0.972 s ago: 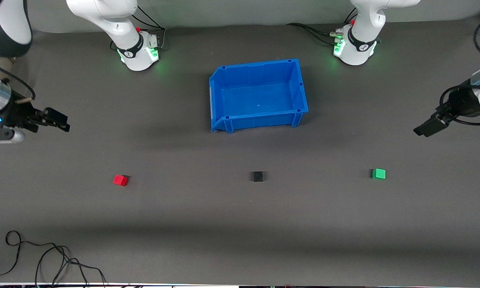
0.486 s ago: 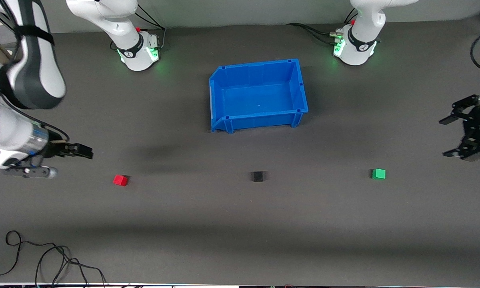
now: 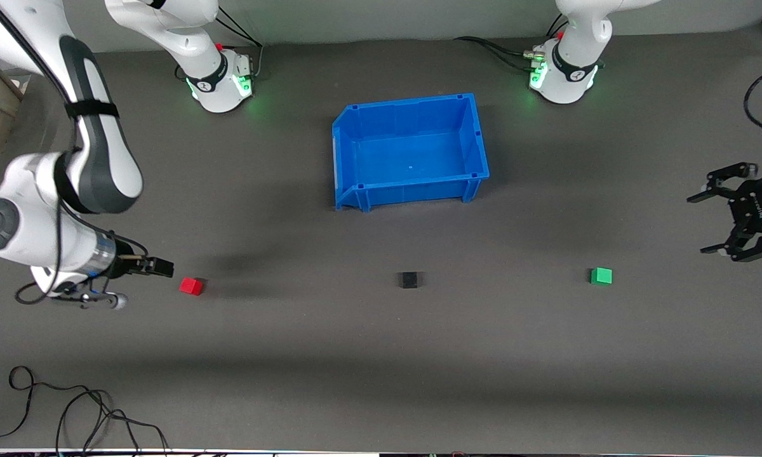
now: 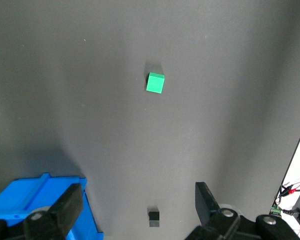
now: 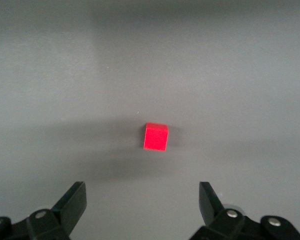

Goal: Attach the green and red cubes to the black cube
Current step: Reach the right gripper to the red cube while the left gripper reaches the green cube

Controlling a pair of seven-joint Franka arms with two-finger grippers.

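The red cube (image 3: 191,286), the black cube (image 3: 409,280) and the green cube (image 3: 601,276) lie apart in one row on the grey table. My right gripper (image 3: 163,267) is open and empty, still well above the table near the red cube, toward the right arm's end. The right wrist view shows the red cube (image 5: 156,137) ahead of the open gripper (image 5: 142,200). My left gripper (image 3: 702,223) is open and empty over the table's left-arm end, off to the side of the green cube. The left wrist view shows the green cube (image 4: 155,83), the black cube (image 4: 153,216) and the gripper (image 4: 138,202).
A blue bin (image 3: 355,120) stands empty, farther from the front camera than the black cube; a corner of it also shows in the left wrist view (image 4: 40,200). Loose black cables (image 3: 70,412) lie near the table's front edge at the right arm's end.
My right arm has swung in and brought its gripper nearer to the red cube. My left gripper has turned to show its open fingers and shifted a little toward the green cube.
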